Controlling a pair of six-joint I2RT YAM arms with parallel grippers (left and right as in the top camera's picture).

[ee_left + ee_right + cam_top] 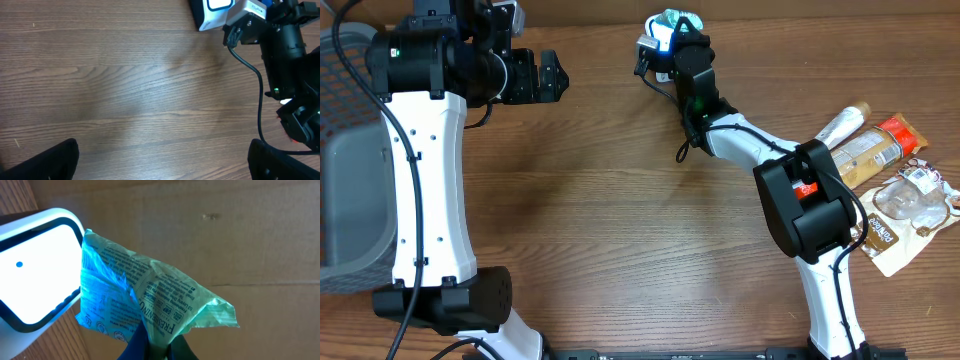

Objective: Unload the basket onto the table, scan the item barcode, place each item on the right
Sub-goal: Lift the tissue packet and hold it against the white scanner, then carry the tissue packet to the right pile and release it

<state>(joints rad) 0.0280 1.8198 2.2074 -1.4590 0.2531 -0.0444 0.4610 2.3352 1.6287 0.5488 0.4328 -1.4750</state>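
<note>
- Currently the scanning step itself is in hand: the right hand (154, 349) is pressed together on the bottom edge of a green packet (150, 305), pinching it and holding it up beside the scanner (35, 275).
- The packet is at the far edge of the surface (620, 200), held up in the air. Its left side lies just against the scanner's white window, and blue light washes over that side.
- Fine print covers the face turned toward the right wrist camera. I cannot make out a barcode on it, and the face turned toward the window is hidden.
- The left hand (557, 78) hangs over bare wood with its fingers spread wide and nothing between them, well apart from the scanner. It seems to have no part in this step.
- Other snack packets (865, 150) lie in a loose cluster at the right side of the surface, and a basket (345, 60) sits at the left edge.
- My reading is that the task is far along but not confirmed, since nothing in view shows a read has registered.
- The next move likely calls for small wrist turns to square the barcode panel to the window. The crumpled film should be kept flat enough to read, and the pinch should stay firm so the thin wrapper does not slip.
- A glare or a fold across the code could spoil the read.
</note>
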